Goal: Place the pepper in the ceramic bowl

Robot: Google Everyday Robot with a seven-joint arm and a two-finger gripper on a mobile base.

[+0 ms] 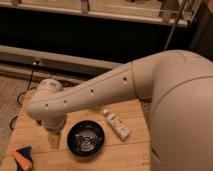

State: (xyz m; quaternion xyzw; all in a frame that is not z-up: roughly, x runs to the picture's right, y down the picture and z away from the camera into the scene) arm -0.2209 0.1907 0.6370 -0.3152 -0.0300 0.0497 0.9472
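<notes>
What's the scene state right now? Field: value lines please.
hand: well above the table, left of the bowl, between bowl and pepper
pepper: front-left corner, on the blue cloth, not held
ceramic bowl: front-centre of table, no pepper in it
white packet: lying right of the bowl
table: wooden
task status: pepper not yet in bowl

Gripper (53,139) between pepper (20,160) and ceramic bowl (75,143), unobstructed

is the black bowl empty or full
Empty: the round black ceramic bowl shows only pale rings; the small orange pepper lies far left, the tool hangs between them.
</notes>
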